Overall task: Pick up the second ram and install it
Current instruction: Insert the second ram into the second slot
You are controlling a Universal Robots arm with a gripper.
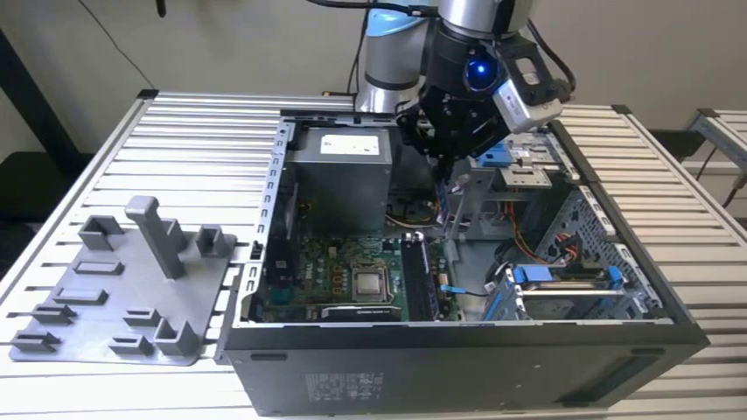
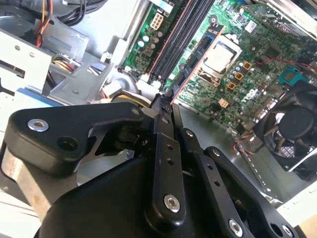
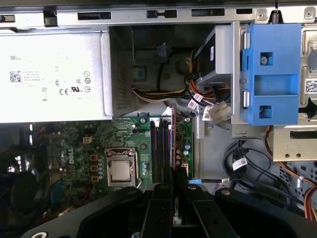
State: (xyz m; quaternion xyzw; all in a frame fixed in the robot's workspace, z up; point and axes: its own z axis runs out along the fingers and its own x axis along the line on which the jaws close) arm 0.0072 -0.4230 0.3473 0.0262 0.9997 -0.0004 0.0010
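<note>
The second ram (image 3: 174, 130), pinched edge-on between the gripper's (image 3: 174, 177) jaws, hangs over the memory slots (image 3: 159, 148) inside the open computer case (image 1: 467, 367), and if it meets a slot tilted or off line it could jam, slip or bend.

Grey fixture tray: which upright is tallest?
The slim post toward the tray's far edge; it rises well above the others, which are all squat.

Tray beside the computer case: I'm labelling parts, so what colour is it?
The tray is plain grey, clearest in the exterior view.
</note>
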